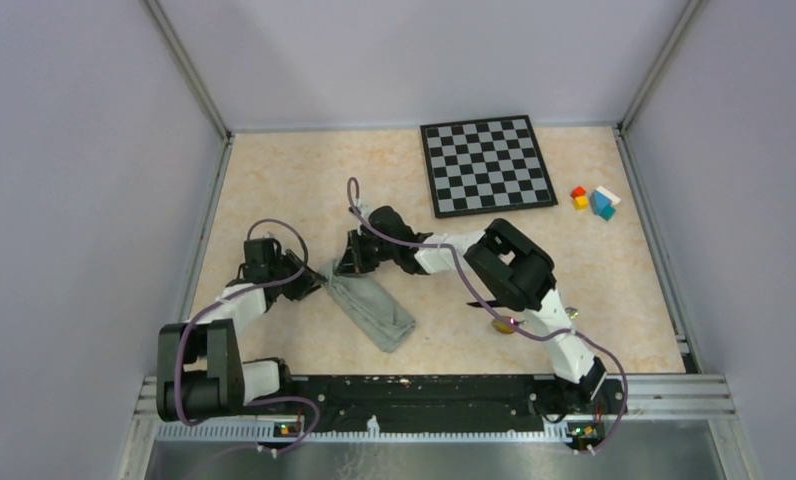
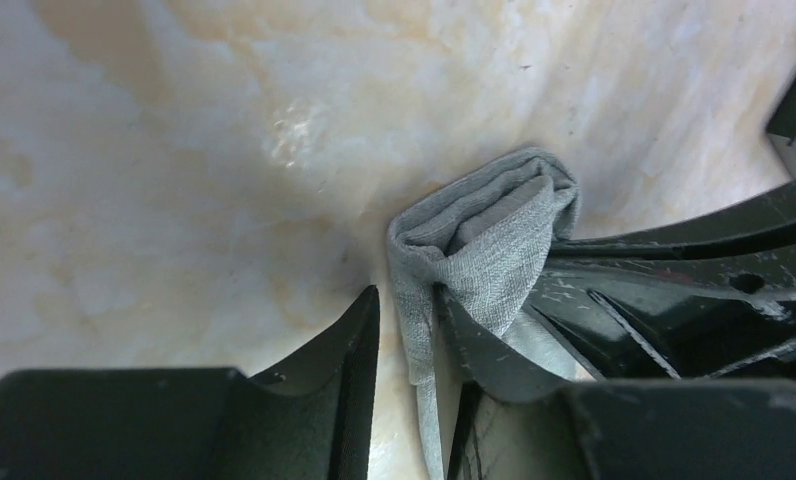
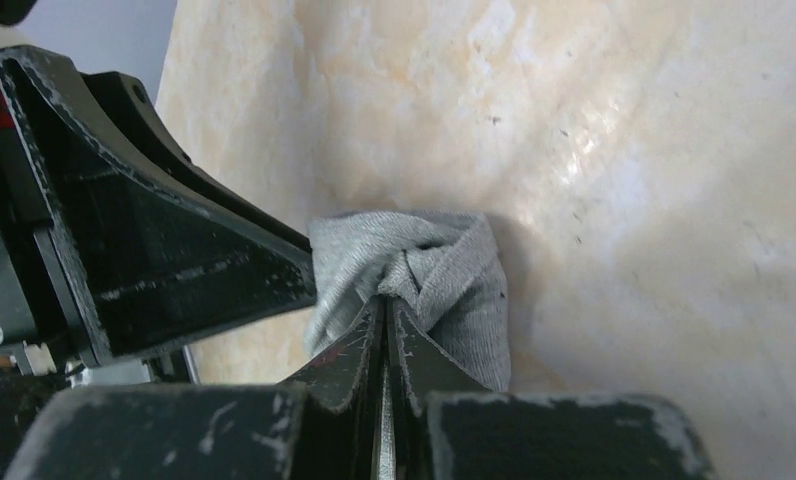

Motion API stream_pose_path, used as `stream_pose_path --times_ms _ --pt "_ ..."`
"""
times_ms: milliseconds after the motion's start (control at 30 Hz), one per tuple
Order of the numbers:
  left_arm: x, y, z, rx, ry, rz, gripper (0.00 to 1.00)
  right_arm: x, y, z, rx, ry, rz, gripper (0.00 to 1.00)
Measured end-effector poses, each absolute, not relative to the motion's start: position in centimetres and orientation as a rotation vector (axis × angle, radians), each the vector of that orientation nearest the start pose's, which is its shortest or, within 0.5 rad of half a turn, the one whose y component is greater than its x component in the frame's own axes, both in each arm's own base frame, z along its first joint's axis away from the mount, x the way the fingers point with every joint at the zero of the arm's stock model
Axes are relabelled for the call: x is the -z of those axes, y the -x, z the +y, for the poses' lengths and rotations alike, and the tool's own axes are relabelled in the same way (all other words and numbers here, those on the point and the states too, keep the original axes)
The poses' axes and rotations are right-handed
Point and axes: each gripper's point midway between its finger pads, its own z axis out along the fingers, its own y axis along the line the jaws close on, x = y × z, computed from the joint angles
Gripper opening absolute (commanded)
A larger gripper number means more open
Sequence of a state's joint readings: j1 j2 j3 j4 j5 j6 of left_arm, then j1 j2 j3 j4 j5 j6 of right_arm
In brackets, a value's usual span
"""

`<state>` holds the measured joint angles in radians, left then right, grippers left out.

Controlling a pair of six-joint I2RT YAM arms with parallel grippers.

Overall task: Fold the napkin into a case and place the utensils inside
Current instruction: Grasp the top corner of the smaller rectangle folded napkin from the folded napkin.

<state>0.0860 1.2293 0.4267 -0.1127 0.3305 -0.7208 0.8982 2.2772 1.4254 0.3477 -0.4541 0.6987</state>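
Observation:
The grey-green napkin [image 1: 372, 307] lies folded as a narrow strip on the table, left of centre. My right gripper [image 1: 352, 262] is shut on the cloth's far end; in the right wrist view the jaws [image 3: 386, 300] pinch a bunched fold of the napkin [image 3: 454, 270]. My left gripper [image 1: 311, 284] is open at the same end. In the left wrist view [image 2: 407, 295] one layer of the napkin [image 2: 494, 240] hangs between its fingers, and cloth drapes over the right finger [image 2: 484, 350]. The spoon's yellow bowl [image 1: 501, 325] peeks out under the right arm. The knife is partly visible.
A black-and-white chessboard [image 1: 487, 165] lies at the back right. Small coloured blocks [image 1: 594, 200] sit to its right. The right arm stretches across the table's middle. Walls close in the table on three sides.

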Motion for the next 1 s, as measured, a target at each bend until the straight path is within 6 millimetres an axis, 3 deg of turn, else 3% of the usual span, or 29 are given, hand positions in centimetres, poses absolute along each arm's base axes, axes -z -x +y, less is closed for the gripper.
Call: stream_pose_path --times_ms 233,333,467,633,800,900,1000 --pt "-2.5 -28.1 -6.6 0.721 0.829 2.360 0.29 -3.7 -28.8 53.8 -1.346 0.552 2.288 0.00" --pt "-2.6 -28.4 -6.4 0.709 0.826 2.349 0.37 -3.6 -29.2 53.8 -1.330 0.541 2.291 0.10" --pt "-3.0 -28.0 -6.2 0.664 0.792 2.347 0.43 -3.9 -29.0 52.8 -1.294 0.544 2.301 0.22" --pt "-3.0 -27.0 -5.9 0.624 0.782 2.376 0.43 -6.1 -27.9 50.3 -1.239 0.587 2.336 0.25" --pt "-2.9 -26.4 -6.1 0.636 0.781 2.386 0.39 -8.8 -28.3 49.3 -1.254 0.600 2.292 0.14" --pt "-2.9 -26.2 -6.3 0.653 0.777 2.392 0.39 -8.7 -28.7 48.9 -1.251 0.592 2.297 0.05" --pt "-2.9 -26.2 -6.4 0.659 0.775 2.393 0.39 -8.6 -28.7 48.9 -1.257 0.594 2.303 0.02"
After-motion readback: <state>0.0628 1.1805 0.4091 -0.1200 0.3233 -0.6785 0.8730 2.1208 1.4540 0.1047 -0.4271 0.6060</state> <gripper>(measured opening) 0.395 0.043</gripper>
